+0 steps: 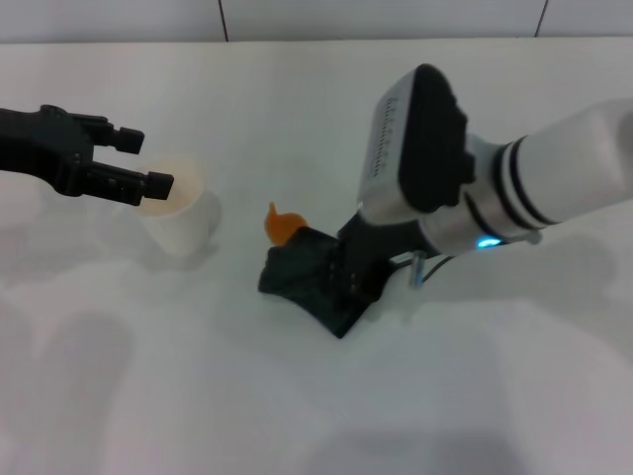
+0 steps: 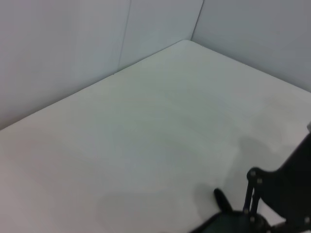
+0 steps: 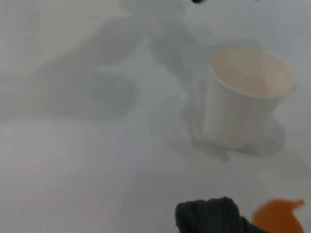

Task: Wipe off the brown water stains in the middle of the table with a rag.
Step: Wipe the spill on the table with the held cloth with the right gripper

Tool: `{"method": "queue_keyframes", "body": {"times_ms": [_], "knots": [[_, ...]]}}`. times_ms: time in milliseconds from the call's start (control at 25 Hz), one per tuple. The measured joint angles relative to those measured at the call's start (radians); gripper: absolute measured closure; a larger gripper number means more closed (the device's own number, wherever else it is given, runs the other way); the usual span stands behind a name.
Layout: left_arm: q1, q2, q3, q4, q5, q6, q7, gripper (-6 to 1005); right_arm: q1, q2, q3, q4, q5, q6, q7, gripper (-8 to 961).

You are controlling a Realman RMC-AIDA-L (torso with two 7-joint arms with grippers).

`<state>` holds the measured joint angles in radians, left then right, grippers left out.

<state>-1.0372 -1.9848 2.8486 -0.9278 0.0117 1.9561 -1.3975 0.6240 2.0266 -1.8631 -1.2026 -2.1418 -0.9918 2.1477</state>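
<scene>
An orange-brown stain, small and roundish with a short tail, is sitting near the middle of the white desk. A dark rag is held just above the desk with its far edge close to the stain's near side, so the stain is lying just beyond the rag, away from the robot and slightly to its left. The right pincer is holding the rag up off the desk, apparently gripping it, though its fingers are hidden behind the wrist. A push forward and leftward would likely carry the rag over the stain. A white cup is standing further left. The left pincer is hovering open above the cup, idle.
</scene>
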Motion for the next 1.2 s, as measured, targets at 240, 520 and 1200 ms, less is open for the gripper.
{"method": "queue_keyframes", "body": {"times_ms": [240,520,1200], "knots": [[-0.008,-0.009,0.0,-0.001,0.0,0.001,0.0,105,0.029,0.001,-0.129,0.003,0.004,0.115,0.004,881],[-0.017,-0.014,0.0,-0.001,-0.001,0.001,0.0,105,0.033,0.001,-0.153,0.039,-0.011,0.21,0.049,880],[-0.01,-0.019,0.0,-0.002,0.002,0.0,-0.003,105,0.038,-0.004,-0.167,0.058,-0.039,0.26,0.085,880]]}}
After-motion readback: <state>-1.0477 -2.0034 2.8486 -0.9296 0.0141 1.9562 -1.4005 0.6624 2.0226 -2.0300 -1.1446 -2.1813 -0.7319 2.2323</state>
